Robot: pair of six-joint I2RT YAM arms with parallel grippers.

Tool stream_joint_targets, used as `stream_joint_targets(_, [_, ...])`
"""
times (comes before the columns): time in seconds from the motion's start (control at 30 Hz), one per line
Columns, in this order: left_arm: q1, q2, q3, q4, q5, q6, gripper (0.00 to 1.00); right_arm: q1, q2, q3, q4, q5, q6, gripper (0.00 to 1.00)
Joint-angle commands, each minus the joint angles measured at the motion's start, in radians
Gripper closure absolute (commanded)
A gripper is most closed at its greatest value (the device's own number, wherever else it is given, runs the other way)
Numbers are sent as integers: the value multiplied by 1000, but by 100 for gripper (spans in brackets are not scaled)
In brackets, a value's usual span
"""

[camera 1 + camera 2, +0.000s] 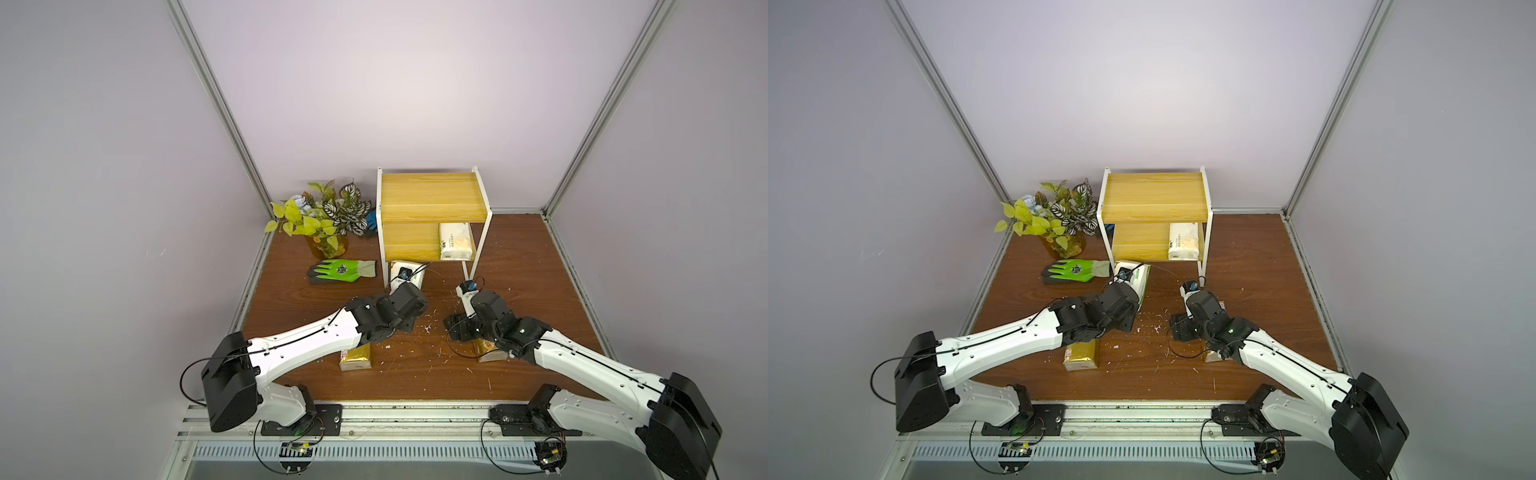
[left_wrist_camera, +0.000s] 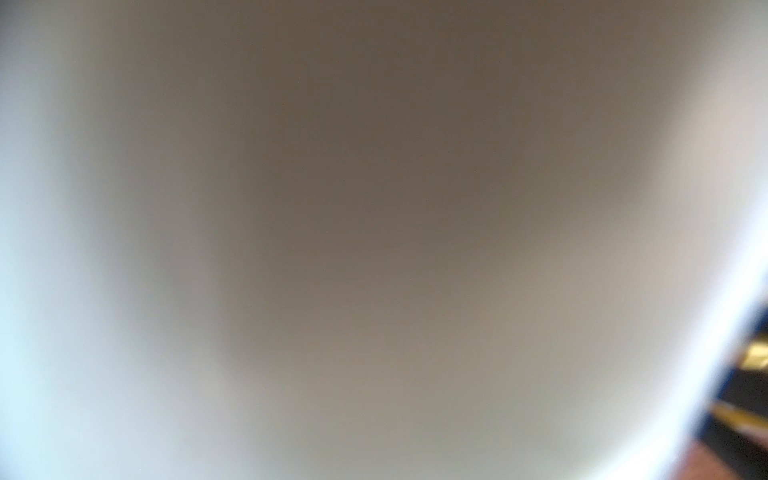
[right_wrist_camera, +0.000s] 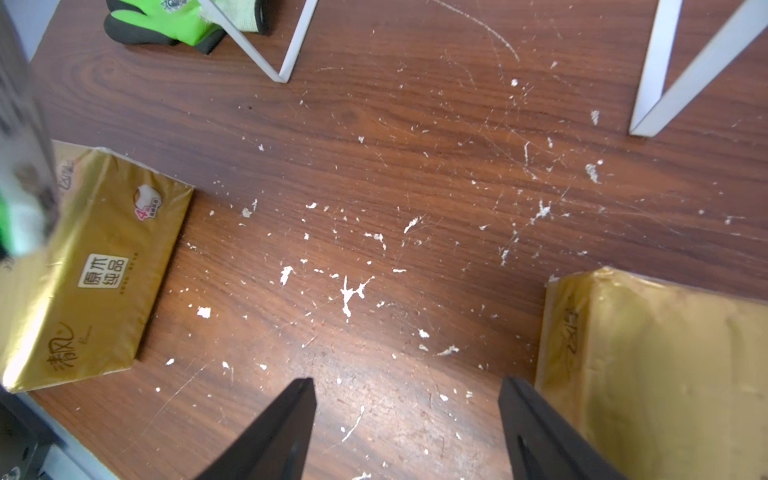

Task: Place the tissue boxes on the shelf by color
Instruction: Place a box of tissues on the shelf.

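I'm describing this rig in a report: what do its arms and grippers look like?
The left arm and right arm match: white link shells, boxy black joint housings, thin black cables looping near the bases. The right gripper has two tapered black fingers.

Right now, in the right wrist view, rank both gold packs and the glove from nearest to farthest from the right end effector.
1. Right gold pack, close beside the end effector.
2. Left gold pack, across on the left side.
3. Glove, beyond the shelf leg.
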Motion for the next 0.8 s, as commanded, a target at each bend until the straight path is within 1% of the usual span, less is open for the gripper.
stream_joint_targets(0.0, [-3, 83, 110, 48, -42, -32, 100, -3, -48, 22, -12, 29, 10, 23])
stream_joint_targets(0.1, [-3, 148, 183, 18, -69, -31, 100, -3, -67, 24, -30, 42, 7, 23])
stream_joint_targets(0.27, [-3, 227, 288, -61, -155, -57, 100, -3, -98, 15, -44, 55, 12, 23])
stream_joint_targets(0.5, [5, 280, 373, -76, -196, -26, 100, -3, -122, -1, -53, 62, 17, 23])
stream_joint_targets(0.53, [13, 288, 415, -77, -191, -22, 100, -3, -123, -2, -54, 63, 20, 23])
stream_joint_targets(0.67, [43, 313, 438, -77, -198, -12, 100, -3, -129, -8, -52, 65, 21, 23])
stream_joint_targets(0.77, [60, 332, 455, -76, -238, 3, 100, -3, -131, -11, -51, 69, 24, 23])
